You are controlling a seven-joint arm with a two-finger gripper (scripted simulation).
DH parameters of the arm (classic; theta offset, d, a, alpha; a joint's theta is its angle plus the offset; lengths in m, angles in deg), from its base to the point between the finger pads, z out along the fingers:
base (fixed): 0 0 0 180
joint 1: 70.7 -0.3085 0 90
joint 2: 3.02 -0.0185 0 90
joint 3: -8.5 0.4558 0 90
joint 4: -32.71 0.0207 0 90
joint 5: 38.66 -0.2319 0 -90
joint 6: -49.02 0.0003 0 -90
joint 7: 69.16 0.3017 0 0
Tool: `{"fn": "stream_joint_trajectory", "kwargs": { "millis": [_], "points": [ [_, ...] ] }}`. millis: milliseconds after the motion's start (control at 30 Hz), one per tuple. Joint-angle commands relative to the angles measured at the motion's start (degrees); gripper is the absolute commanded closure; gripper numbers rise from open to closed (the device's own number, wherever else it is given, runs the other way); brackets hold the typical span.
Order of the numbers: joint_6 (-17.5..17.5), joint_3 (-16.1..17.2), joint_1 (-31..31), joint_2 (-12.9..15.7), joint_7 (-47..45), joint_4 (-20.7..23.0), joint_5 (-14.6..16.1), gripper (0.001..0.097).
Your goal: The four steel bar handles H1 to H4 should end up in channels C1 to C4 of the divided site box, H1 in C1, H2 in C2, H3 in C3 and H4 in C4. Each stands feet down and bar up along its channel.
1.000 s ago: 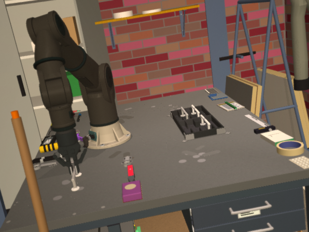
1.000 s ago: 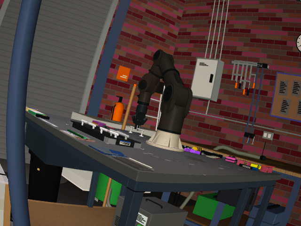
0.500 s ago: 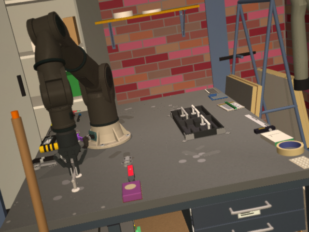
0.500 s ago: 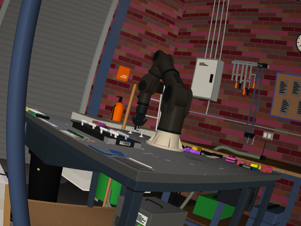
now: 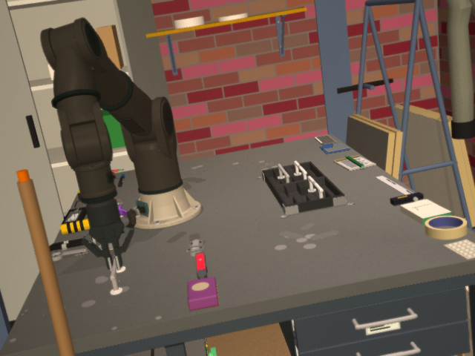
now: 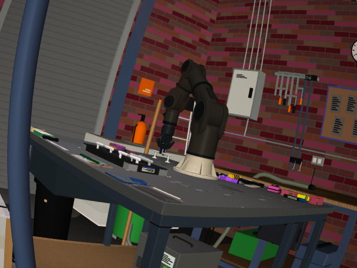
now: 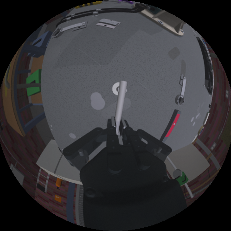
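My gripper is low over the bench's near left corner, in front of the arm's base. A steel bar handle is gripped in its closed fingers by the bar, with its two round feet on the bench top. The divided site box lies far to the right near the bench's back edge. Three white handles stand in its channels, feet down and bars up. In the wrist camera one of the held handle's feet is hidden behind its bar.
A purple box with a red-marked tool behind it sits to the right of my gripper. A wooden pole with an orange tip rises at the bench's left edge. A yellow-and-black tool and metal brackets lie behind my gripper.
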Motion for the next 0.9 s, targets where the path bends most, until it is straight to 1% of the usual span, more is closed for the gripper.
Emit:
{"fn": "stream_joint_trajectory", "kwargs": {
  "millis": [0,200,233,633,867],
  "points": [
    [0.0,0.0,0.0,-0.1,0.0,0.0,0.0,0.0776],
    [0.0,0.0,0.0,-0.1,0.0,0.0,0.0,0.0656],
    [0.0,0.0,0.0,-0.1,0.0,0.0,0.0,0.0651],
    [-0.1,0.0,0.0,-0.1,0.0,0.0,0.0,0.0651],
    [-1.1,0.4,0.2,-0.9,-0.2,0.2,-0.3,0.0651]
  ]
}}
